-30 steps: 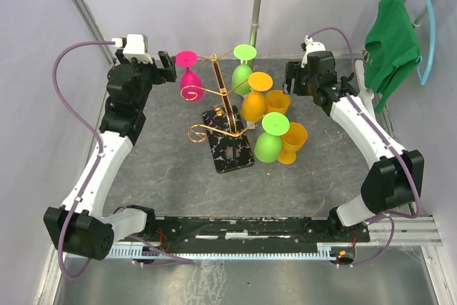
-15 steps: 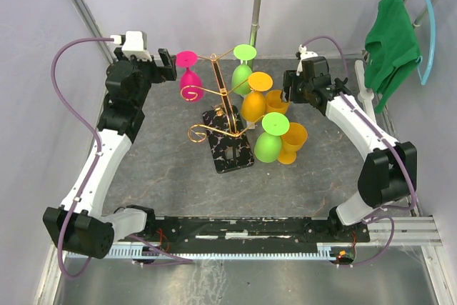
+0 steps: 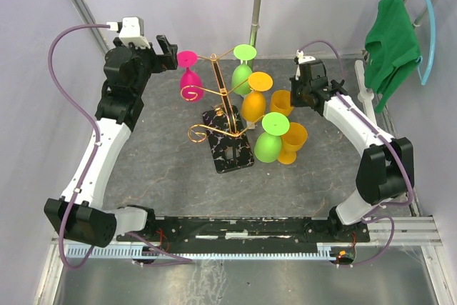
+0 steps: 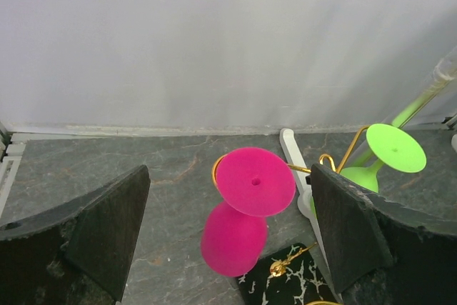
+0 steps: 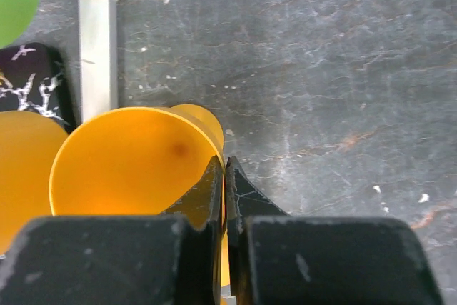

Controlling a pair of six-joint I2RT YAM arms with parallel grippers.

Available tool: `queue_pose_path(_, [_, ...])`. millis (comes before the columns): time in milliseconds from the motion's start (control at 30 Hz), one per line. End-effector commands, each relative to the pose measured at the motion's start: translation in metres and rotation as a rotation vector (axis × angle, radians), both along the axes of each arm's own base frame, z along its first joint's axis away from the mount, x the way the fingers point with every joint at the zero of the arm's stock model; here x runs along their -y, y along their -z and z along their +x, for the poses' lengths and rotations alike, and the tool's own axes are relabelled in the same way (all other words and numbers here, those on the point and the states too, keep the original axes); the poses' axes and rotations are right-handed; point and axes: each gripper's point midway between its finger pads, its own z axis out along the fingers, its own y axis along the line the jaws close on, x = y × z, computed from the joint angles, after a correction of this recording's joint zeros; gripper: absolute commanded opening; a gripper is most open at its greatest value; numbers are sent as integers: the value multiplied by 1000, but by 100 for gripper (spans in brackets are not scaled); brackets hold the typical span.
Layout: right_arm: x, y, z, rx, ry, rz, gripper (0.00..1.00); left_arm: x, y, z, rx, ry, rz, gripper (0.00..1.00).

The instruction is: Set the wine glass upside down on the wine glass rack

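An orange wine glass (image 3: 280, 100) stands upright on the table right of the wine glass rack (image 3: 219, 94). My right gripper (image 3: 301, 93) is shut on its rim. In the right wrist view one finger is inside the orange wine glass (image 5: 132, 162) and the other outside, with the right gripper (image 5: 225, 173) pinching the wall. My left gripper (image 3: 168, 53) stands open to the left of a pink glass (image 3: 189, 76) that hangs upside down on the rack. In the left wrist view the pink glass (image 4: 255, 181) lies between the spread fingers of the left gripper (image 4: 229, 171), touching neither.
The rack's black marbled base (image 3: 228, 149) stands mid-table. Two green glasses (image 3: 244, 69) and one orange glass (image 3: 255, 101) hang on it too. Another orange glass (image 3: 293, 141) stands upright at the front right. A white pole stand (image 3: 255, 5) rises behind. Green cloth (image 3: 391, 41) hangs at the right.
My right gripper moved down to the orange wine glass and shut on its rim. My left gripper opened fully and drew back a little from the pink glass.
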Motion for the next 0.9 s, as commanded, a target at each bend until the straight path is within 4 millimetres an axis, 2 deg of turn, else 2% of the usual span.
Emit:
queue_pose_path(0, [22,-48,8,135,45,-94,1,7,-28,-4,50,29,-62,99])
queue_pose_path(133, [33,-89,11,211,51,-157,1,11,-34,-3,42,40,-87,99])
queue_pose_path(200, [38,-116,12,255,56,-176,1,15,-41,-1,13,56,-113,99])
queue_pose_path(233, [40,-130,12,280,61,-187,1,18,-37,1,-28,61,-122,99])
queue_pose_path(367, [51,-197,4,428,80,-207,1,23,-37,11,-127,57,-169,99])
queue_pose_path(433, [52,-234,-2,526,76,-195,1,33,-39,12,-137,101,-201,99])
queue_pose_path(533, [42,-296,-13,716,34,-110,1,43,-42,13,-134,142,-262,99])
queue_pose_path(633, [30,-338,-26,854,-28,-33,1,47,-46,15,-135,151,-319,99])
queue_pose_path(733, [14,-363,-37,941,-113,39,1,48,-54,18,-133,134,-440,99])
queue_pose_path(867, [-19,-386,-53,1077,-278,169,1,57,-81,16,-85,177,-642,98])
